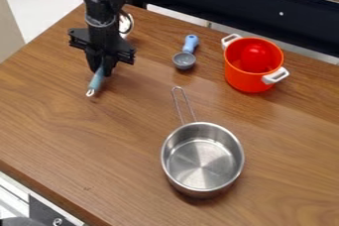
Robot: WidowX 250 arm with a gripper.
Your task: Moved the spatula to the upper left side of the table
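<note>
At the upper left of the table, the black gripper [102, 67] points down, shut on the spatula. The spatula [96, 81] shows a blue-green handle with a pale end, slanting out from between the fingertips toward the lower left. Behind the arm, a white piece [126, 24] peeks out on the right, perhaps the spatula's head. The gripper hides the middle of the spatula, and I cannot tell whether the handle touches the wood.
Right of the gripper lies a grey measuring scoop [184, 61] with a blue handle. An orange pot [249, 80] with white handles holds a red round thing [257, 58]. A steel saucepan [202, 163] stands lower on the wooden table [79, 143], its handle pointing up.
</note>
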